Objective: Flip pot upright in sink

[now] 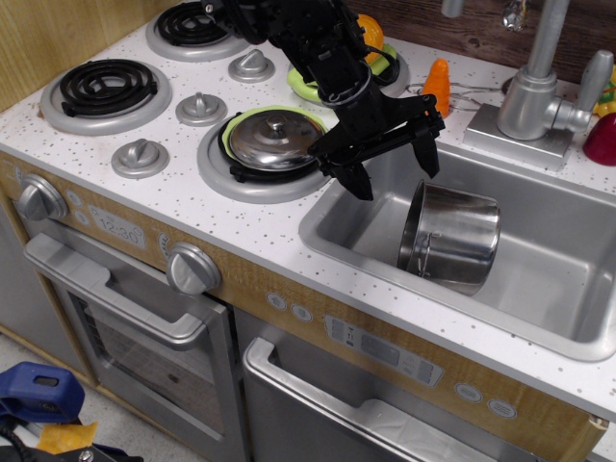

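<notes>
The shiny steel pot point(452, 239) lies on its side in the grey sink point(558, 289), its open mouth facing left, towards the sink's left wall. My black gripper point(393, 169) hangs open and empty above the sink's back left corner, up and to the left of the pot and not touching it. The arm reaches in from the upper left, across the stove.
A domed steel lid point(274, 140) sits on the front right burner next to the gripper. A green cutting board with an orange pumpkin point(371, 34) is behind the arm. An orange carrot-like toy point(438, 87), the faucet point(539, 72) and a red item point(602, 140) stand behind the sink.
</notes>
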You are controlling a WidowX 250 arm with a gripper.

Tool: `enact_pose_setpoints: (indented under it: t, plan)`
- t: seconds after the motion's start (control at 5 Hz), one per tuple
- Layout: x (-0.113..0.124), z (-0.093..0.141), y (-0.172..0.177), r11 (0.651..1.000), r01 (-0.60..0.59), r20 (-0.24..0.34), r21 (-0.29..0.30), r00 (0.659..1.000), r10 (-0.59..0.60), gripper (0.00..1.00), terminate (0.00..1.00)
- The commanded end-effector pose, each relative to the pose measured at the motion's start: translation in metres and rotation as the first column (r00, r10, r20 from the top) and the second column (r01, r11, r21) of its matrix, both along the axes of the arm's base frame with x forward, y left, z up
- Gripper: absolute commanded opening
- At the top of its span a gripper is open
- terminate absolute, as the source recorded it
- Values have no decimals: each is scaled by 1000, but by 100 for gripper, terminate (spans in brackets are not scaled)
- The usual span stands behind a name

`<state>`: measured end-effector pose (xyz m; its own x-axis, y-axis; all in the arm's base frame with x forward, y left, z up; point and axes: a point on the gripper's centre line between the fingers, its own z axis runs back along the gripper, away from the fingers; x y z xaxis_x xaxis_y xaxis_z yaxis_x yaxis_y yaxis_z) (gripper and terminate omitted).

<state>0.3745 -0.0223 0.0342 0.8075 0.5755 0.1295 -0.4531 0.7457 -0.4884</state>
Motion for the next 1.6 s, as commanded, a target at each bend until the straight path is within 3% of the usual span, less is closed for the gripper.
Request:
enact_pose_setpoints:
  t: [0.0,0.2,0.6,0.8,1.0,1.2,1.4]
  plan:
    - [6,3,-4,999,14,37,-44,999,-13,100,0]
    - [10,2,-14,997,20,-19,-75,1000,-21,100,0]
    - [12,-12,-25,992,-38,-63,-120,998,30,100,0]
    - [16,-15,-30,979,-78,-27,-188,997,74,100,0]
    - [18,-17,-28,967,-99,-3,-237,995,101,0,0]
    - [19,-17,-28,968,-95,-2,-231,995,97,0,0]
    - [25,-16,-32,993,-73,-24,-91,997,71,0,0]
